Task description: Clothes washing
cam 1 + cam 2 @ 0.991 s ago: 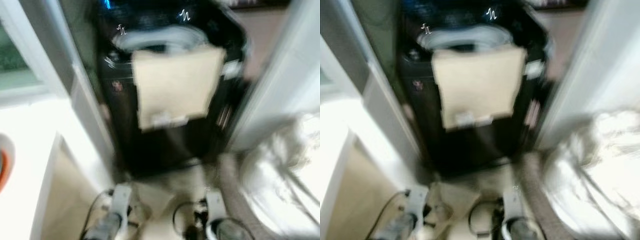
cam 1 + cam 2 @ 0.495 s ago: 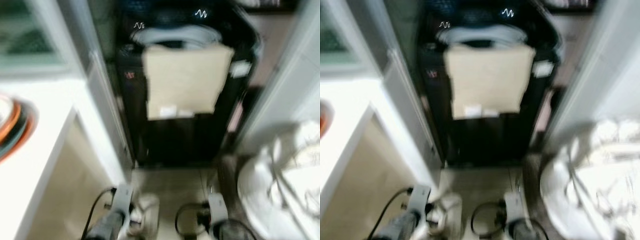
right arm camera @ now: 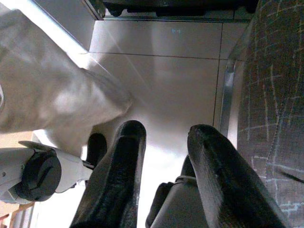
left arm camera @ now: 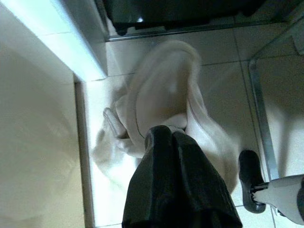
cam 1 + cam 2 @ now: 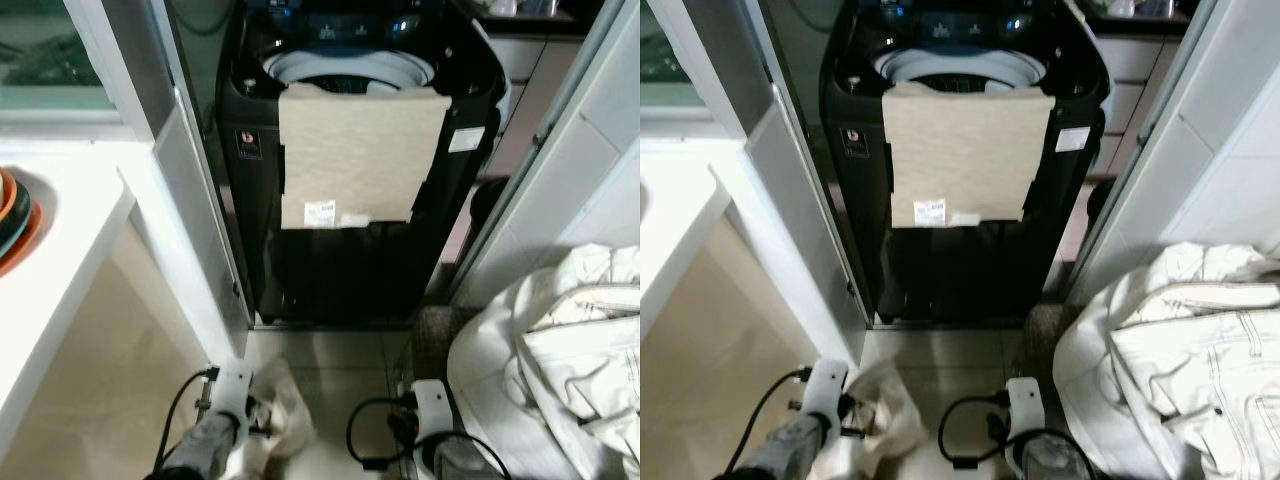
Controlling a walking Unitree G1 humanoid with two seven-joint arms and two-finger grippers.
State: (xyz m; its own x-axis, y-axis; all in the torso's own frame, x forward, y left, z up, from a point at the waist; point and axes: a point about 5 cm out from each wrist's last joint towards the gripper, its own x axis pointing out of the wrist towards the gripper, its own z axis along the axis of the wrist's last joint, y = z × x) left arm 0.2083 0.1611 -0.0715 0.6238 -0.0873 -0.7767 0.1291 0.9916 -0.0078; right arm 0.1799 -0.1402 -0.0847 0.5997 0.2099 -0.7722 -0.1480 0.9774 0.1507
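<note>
The left gripper [image 4: 166, 135] hangs low over the tiled floor [image 3: 161, 66], its black fingers pressed together on a cream garment [image 4: 161, 90] that droops from the tips, long axis running down toward the floor. Beside it, the right gripper [image 3: 164, 137] hangs empty with fingers parted. Ahead of both stands the black top-loading washing machine [image 5: 350, 260], lid up, a beige cloth [image 5: 355, 150] draped down its front with a small white label [image 5: 320, 210], too small to read. To the right gripper's outer side sits a white laundry bag [image 5: 560, 370].
</note>
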